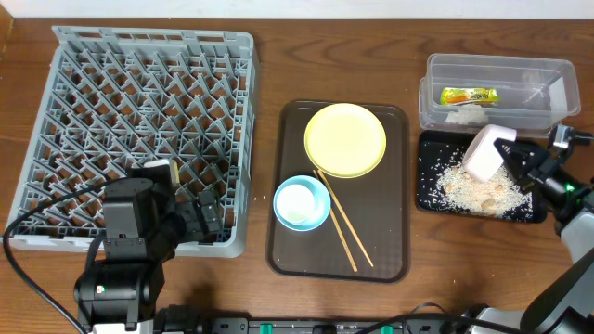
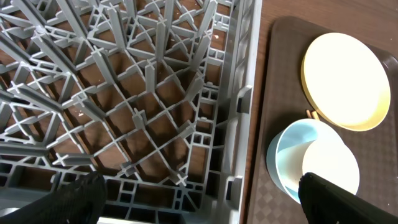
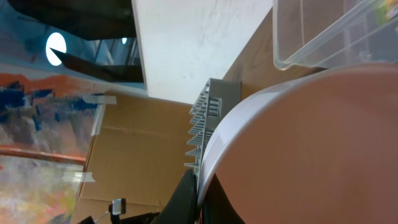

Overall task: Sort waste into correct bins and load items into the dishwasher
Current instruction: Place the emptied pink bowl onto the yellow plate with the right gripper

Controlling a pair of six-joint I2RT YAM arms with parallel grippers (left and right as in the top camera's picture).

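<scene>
White bowl fills most of the right wrist view, its thin rim pinched between the two dark fingers of the right gripper, which is clamped tight on that edge. From overhead the right arm reaches in from the table's right edge and holds the bowl tipped on its side, mouth turned down and to the right, above the upper middle of the black tray. Rice crumbs lie heaped and scattered on the tray just below the bowl. Directly behind the tray stands the clear tub, with the yellow-green wrapper and the white tissue scrap inside. Well to the left, the brown serving tray carries the yellow plate, the light blue bowl with what looks like the small white cup nested in it, and the two chopsticks lying diagonally from the plate's near edge toward the tray's front. Farthest left, the left gripper hangs with its jaws spread wide and nothing between them, over the front right corner of the grey dish rack, just beside the serving tray.
</scene>
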